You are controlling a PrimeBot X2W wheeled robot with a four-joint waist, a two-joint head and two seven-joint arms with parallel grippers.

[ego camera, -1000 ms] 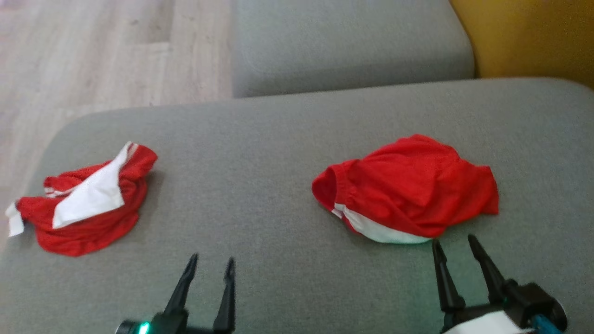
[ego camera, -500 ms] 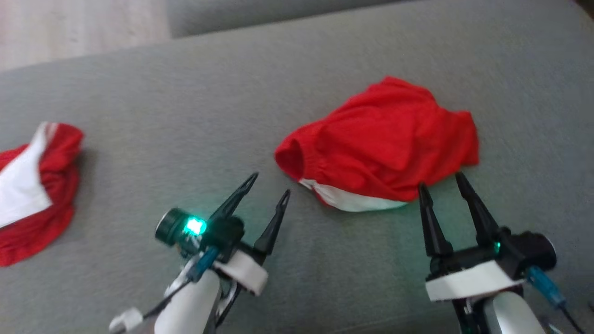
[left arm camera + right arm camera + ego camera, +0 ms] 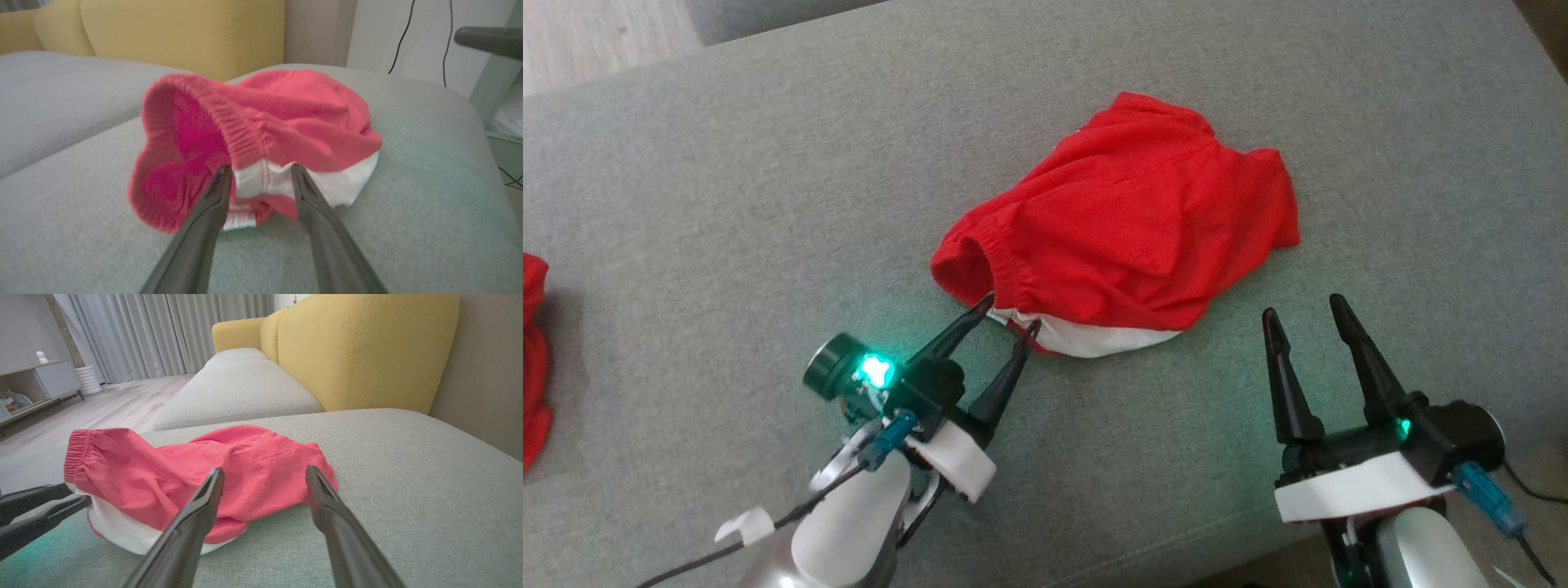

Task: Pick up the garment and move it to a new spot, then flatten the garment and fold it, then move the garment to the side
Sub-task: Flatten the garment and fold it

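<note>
Now the left gripper (image 3: 1013,312) has closed the gap. Half a second ago its tips were short of the garment (image 3: 1127,237); at this moment they meet its near edge, where the gathered waistband (image 3: 241,134) sits over the white panel (image 3: 261,181). The head camera has swung as well, so the scene sits differently in that view, but the garment seems to lie as it did on the grey cushion (image 3: 768,204). The left gripper's fingers are parted and hold nothing. In the left wrist view they straddle a strip of the white panel, with the open mouth of the waistband just beyond the one finger and the rest of the cloth heaped ahead of the tips. By my reading the pick-up is at the point of the pinch, and closing on that strip should take the hem. The right gripper (image 3: 1303,307) is likewise spread and empty, a little short of the garment's near edge and not touching it, with the red cloth straight ahead of its tips. A second red garment (image 3: 531,359) lies well off on the left gripper's outer side.
</note>
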